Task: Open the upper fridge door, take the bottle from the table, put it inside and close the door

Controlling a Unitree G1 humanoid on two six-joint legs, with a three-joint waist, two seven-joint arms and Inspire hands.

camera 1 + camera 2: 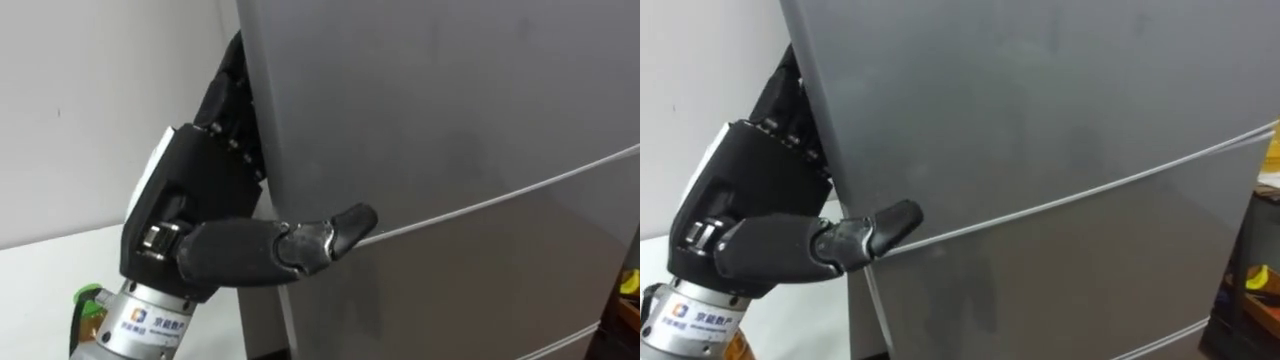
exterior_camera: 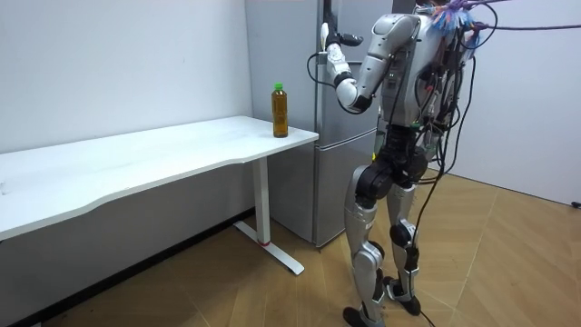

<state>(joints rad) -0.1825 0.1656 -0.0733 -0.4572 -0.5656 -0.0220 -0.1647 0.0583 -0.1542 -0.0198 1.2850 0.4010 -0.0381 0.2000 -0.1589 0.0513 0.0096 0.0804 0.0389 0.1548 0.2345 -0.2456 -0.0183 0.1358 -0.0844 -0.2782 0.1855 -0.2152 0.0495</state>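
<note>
Standing upright on the bench (image 2: 182, 154), the bottle (image 2: 280, 113) has its long axis vertical and its green cap pointing up, below the left hand (image 1: 190, 190) and off to its left, near the bench's corner. That hand is at the left edge of the fridge (image 1: 450, 150) door, thumb laid across the front. Its fingers go behind the edge, so I cannot tell whether they grip.

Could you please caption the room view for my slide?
Robot stands at the grey fridge, left hand at its upper door edge; bottle stands on the white table.
</note>
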